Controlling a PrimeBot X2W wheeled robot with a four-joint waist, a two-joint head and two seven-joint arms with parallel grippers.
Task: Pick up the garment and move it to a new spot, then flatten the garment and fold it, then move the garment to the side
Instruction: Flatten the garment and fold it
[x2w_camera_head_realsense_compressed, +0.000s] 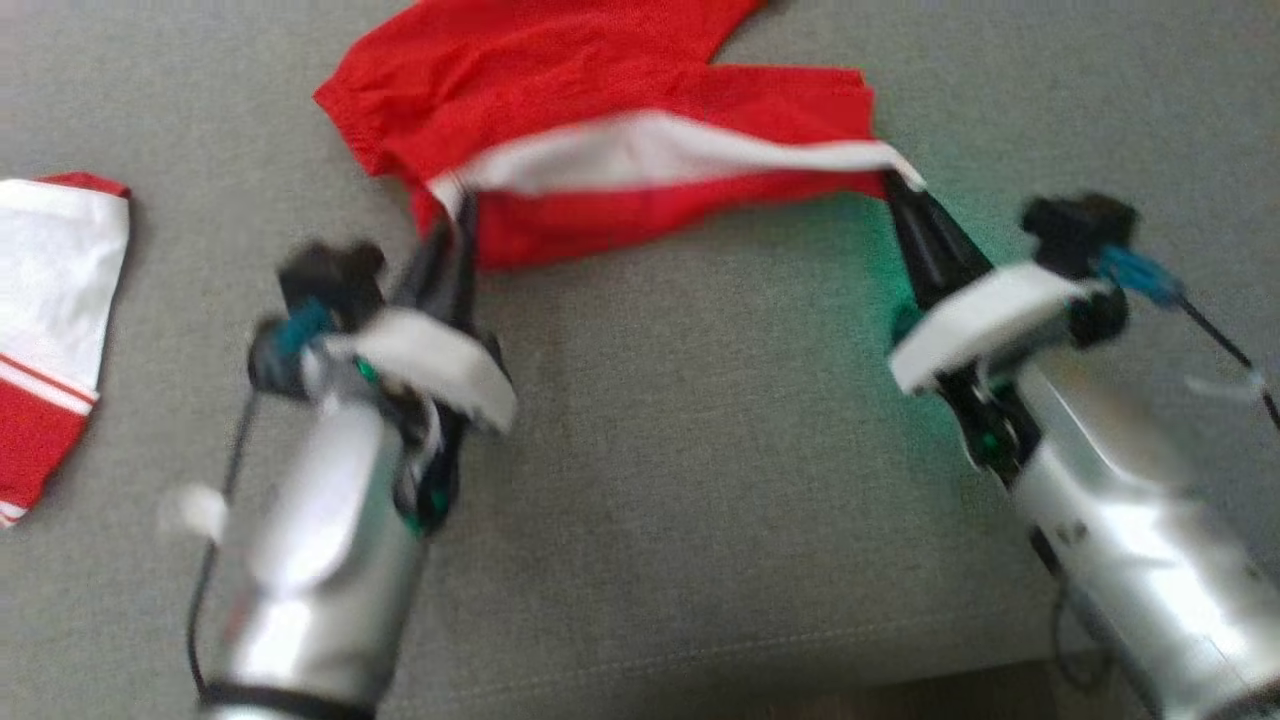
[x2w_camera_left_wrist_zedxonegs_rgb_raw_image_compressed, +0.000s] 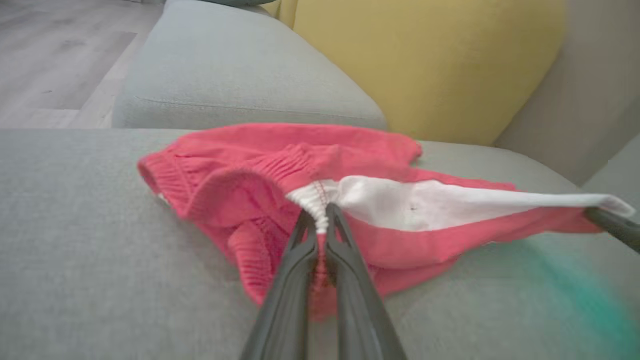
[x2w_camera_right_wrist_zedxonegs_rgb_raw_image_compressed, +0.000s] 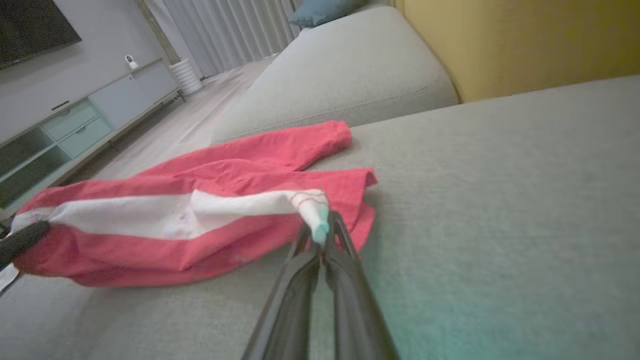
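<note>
Garment, red with a white band, lying on the grey sofa seat toward the far side of the head view, its near edge lifted and stretched between my two grippers. The left gripper is clenched on the white elastic corner at the garment's left end. The right gripper is clenched on the white tip at its right end, so the band is drawn nearly straight between them. The far red part is bunched and rests on the seat. A second red-and-white cloth lies well apart at the left edge, and a yellow cushion stands behind. I judge this to be the carrying or spreading stage, with flattening and folding not yet done. Risks as I see them: each pinch takes only a small bite of fabric, so a sharp outward pull may slip a corner free. The trailing bulk may drag on the seat and tuck under itself, leaving creases. Uneven travel of the arms would skew the band, and a drift leftward could lay it on the other cloth.
</note>
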